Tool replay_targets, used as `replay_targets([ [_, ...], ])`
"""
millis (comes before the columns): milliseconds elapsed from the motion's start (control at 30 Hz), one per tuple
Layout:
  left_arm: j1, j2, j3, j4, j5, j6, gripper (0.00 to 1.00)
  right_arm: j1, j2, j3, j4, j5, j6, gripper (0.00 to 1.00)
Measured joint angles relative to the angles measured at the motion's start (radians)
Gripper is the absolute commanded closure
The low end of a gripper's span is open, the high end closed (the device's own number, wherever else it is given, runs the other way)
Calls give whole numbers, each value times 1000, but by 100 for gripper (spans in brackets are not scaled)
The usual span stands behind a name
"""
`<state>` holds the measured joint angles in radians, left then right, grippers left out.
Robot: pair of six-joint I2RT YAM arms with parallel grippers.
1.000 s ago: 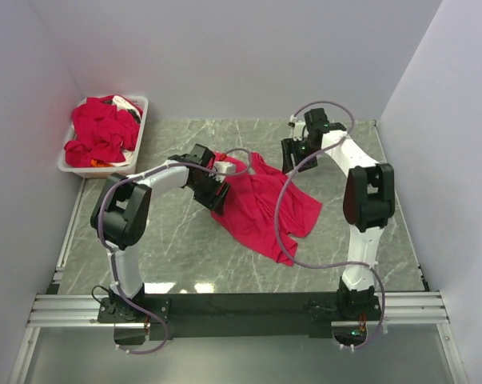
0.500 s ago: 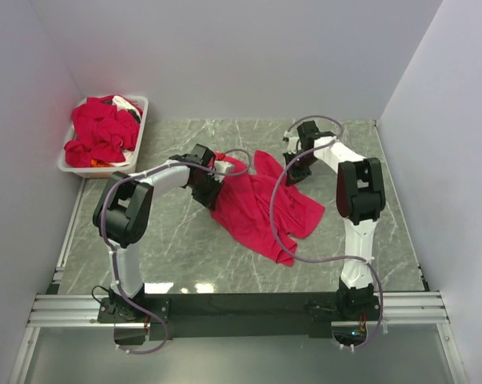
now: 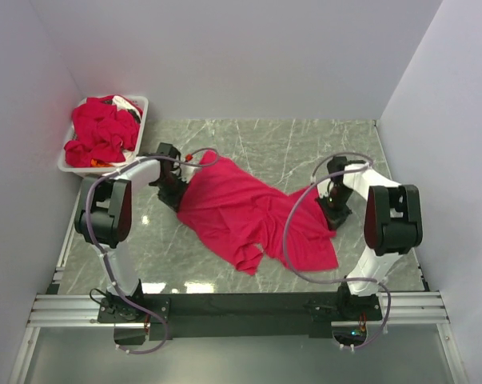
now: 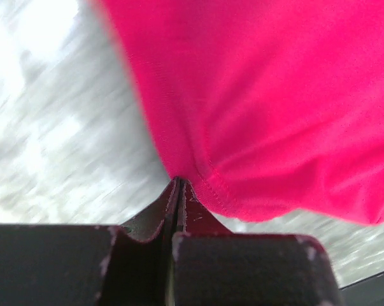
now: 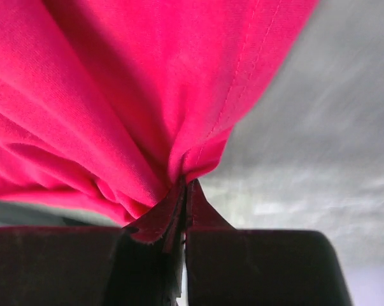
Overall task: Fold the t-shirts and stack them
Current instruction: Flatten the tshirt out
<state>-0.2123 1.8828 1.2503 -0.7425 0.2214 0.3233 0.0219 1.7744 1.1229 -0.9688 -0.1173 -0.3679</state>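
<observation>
Top view, left pincer [image 3: 175,194]: we see it closed on the far-left edge of the t-shirt [image 3: 241,210], low over the worktop [image 3: 296,148].
Top view, right pincer [image 3: 334,210]: closed on the shirt's right edge; the cloth runs from it across to the left pincer.
Top view, t-shirt: it lies between the two pincers, crumpled on the worktop, with a flap on the near side of the right pincer.
Top view, bin [image 3: 141,102]: white, beyond the left pincer and to its left, well apart from it, holding a heap of t-shirts [image 3: 101,132].
Left wrist, left pincer [image 4: 177,185]: its fingers are pressed together on a stitched hem of the t-shirt [image 4: 274,95]; we see blurred worktop [image 4: 51,127] to their left.
Right wrist, right pincer [image 5: 185,188]: clamped on a bunched fold of the t-shirt [image 5: 115,83]; the cloth fans out ahead of it, with grey worktop [image 5: 319,127] to its right.
</observation>
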Motion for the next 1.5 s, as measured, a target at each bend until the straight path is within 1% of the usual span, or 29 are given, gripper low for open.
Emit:
replay_targets([
  [33, 16, 0, 5, -17, -13, 13, 96, 0, -21, -28, -29, 16, -31, 93],
  [67, 30, 4, 11, -32, -25, 27, 94, -5, -34, -40, -65, 30, -56, 69],
  [100, 42, 8, 19, -55, -30, 43, 90, -17, -44, -40, -98, 38, -73, 61],
  [133, 51, 13, 27, -71, -31, 60, 86, -32, -49, -31, -117, 44, -95, 57],
  [167, 60, 19, 39, -93, -30, 78, 78, -54, -50, -6, -142, 46, -109, 50],
  [233, 68, 26, 71, -141, -9, 106, 69, -98, -49, 89, -174, 39, -122, 48],
  [267, 68, 27, 95, -159, 8, 117, 62, -116, -48, 154, -177, 24, -121, 48],
  [300, 68, 28, 118, -171, 27, 122, 59, -130, -41, 227, -173, 11, -115, 48],
  [333, 68, 30, 162, -187, 56, 125, 55, -140, -34, 297, -156, -8, -105, 48],
  [400, 68, 32, 241, -186, 100, 119, 50, -145, -14, 401, -117, -45, -86, 48],
  [433, 68, 36, 286, -186, 124, 113, 44, -144, 4, 449, -103, -69, -73, 48],
  [467, 68, 43, 337, -177, 150, 106, 40, -143, 29, 490, -94, -94, -64, 49],
  [533, 68, 60, 419, -156, 188, 81, 37, -137, 100, 568, -88, -142, -42, 49],
  [633, 68, 113, 521, -126, 235, 45, 35, -121, 211, 629, -73, -195, -15, 46],
  [700, 68, 148, 550, -103, 253, 21, 33, -101, 272, 632, -66, -225, 0, 45],
  [733, 68, 163, 552, -92, 258, 10, 24, -89, 295, 632, -68, -238, 6, 43],
  [800, 68, 198, 552, -83, 269, -12, 23, -63, 319, 621, -62, -254, 16, 42],
  [833, 68, 212, 552, -80, 273, -25, 22, -46, 322, 616, -61, -261, 19, 37],
  [1067, 60, 246, 552, -42, 286, -80, 20, 53, 343, 599, -14, -285, 37, 39],
  [1200, 41, 258, 559, -4, 283, -108, 17, 66, 381, 580, -9, -296, 27, 42],
  [1233, 35, 267, 566, 5, 279, -113, 5, 68, 385, 569, -11, -296, 23, 42],
  [1300, 21, 285, 579, 26, 275, -130, 3, 71, 388, 541, -16, -296, 10, 43],
  [1367, 8, 305, 595, 43, 270, -146, 3, 72, 385, 523, -26, -302, -5, 46],
  [1433, -6, 323, 612, 53, 264, -158, 3, 72, 376, 505, -26, -303, -22, 56],
  [1467, -16, 335, 619, 64, 254, -164, 3, 72, 372, 493, -24, -301, -28, 70],
  [1500, -24, 342, 623, 74, 247, -171, 4, 72, 369, 484, -25, -301, -39, 78],
])
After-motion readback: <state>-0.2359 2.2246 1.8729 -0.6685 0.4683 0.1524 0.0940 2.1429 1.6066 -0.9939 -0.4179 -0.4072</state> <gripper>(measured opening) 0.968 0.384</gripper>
